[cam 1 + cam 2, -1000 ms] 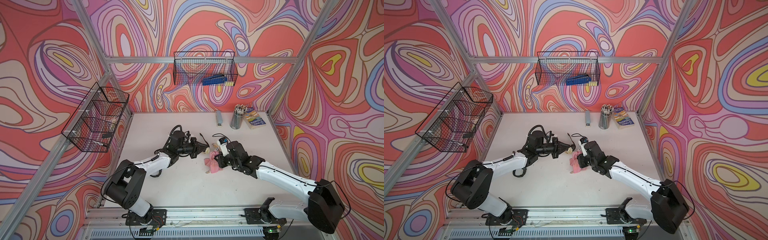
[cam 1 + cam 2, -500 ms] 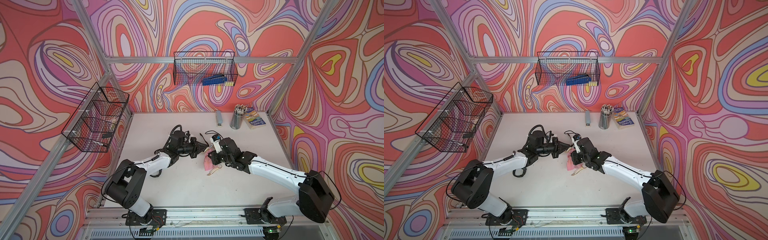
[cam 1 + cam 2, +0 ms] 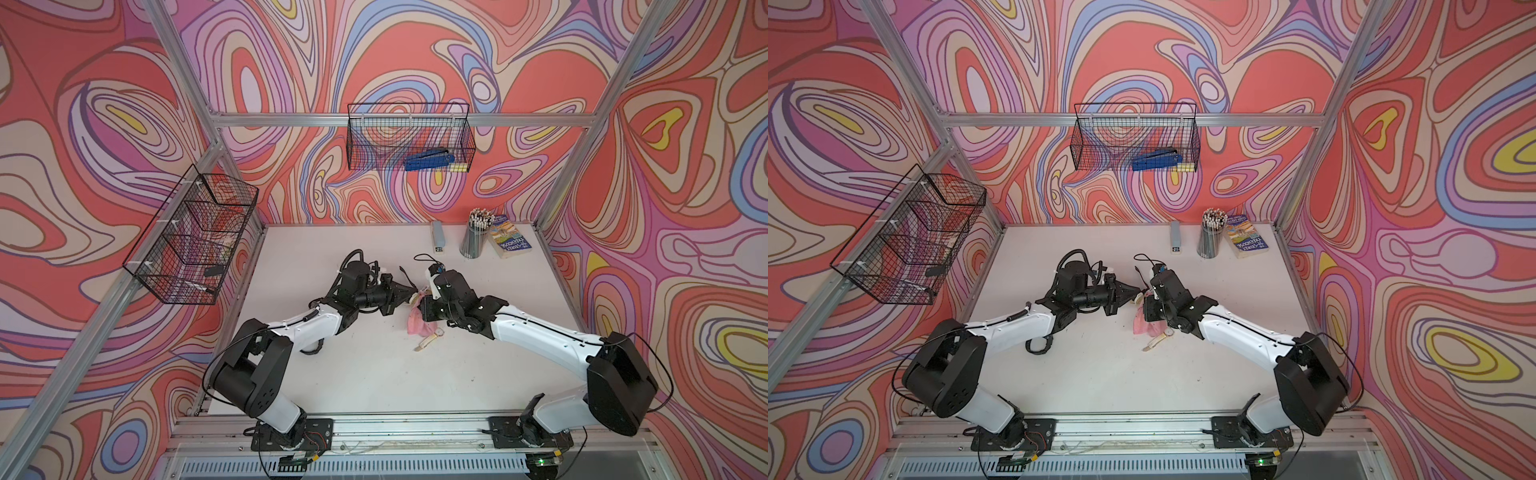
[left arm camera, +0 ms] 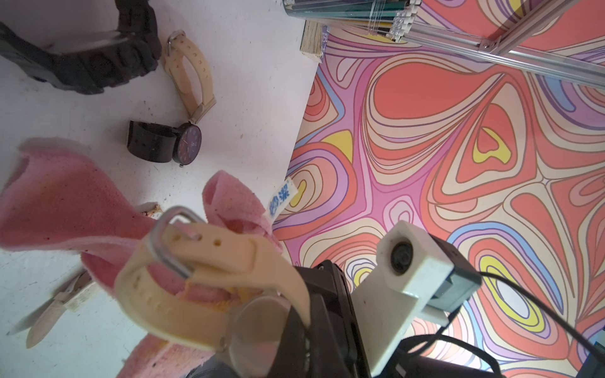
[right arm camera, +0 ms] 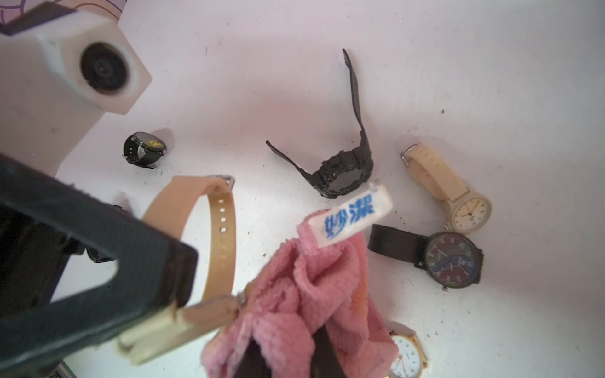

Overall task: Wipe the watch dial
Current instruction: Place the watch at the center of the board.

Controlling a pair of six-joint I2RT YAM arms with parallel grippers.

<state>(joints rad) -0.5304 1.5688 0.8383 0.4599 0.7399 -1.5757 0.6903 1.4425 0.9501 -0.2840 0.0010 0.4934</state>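
Left gripper (image 3: 409,292) clamped on beige watch (image 4: 209,258), right gripper (image 3: 422,309) pinching pink cloth (image 5: 294,294) against it. Could lever watch loose if pressed hard, or miss the hidden dial.

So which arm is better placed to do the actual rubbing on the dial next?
Right, probably. The right gripper is shut on the pink cloth, which is bunched against the beige watch that the left gripper pinches. The left is better used just to hold the watch.
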